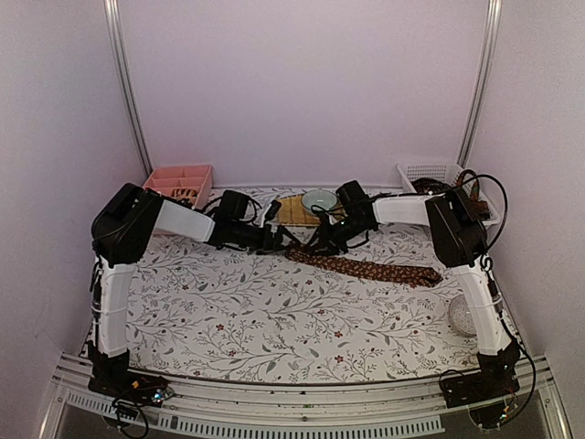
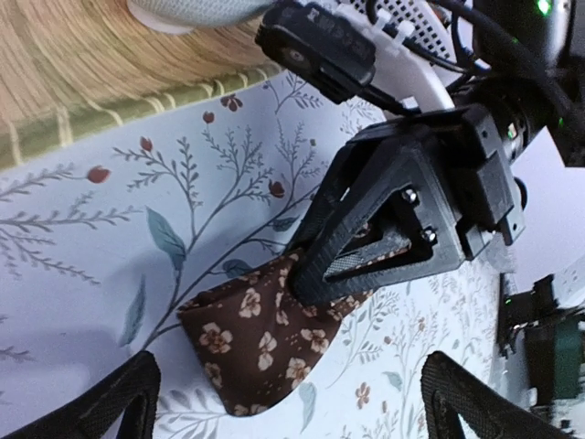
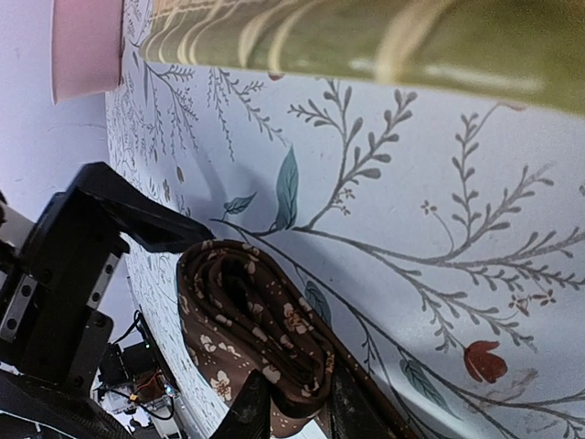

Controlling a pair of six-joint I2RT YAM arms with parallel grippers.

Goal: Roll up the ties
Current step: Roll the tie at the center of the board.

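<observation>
Just in front of the woven mat, the right gripper pinches the tie at its folded end, barely 1 turn made, while the left gripper gapes empty alongside and most of the tie lies unrolled.

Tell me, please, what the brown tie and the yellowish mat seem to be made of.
The tie looks like soft fabric, matte, perhaps faintly silky: it folds limply and carries small cream flowers. The mat looks like woven straw or bamboo: fine parallel strands, greenish edge band.
</observation>
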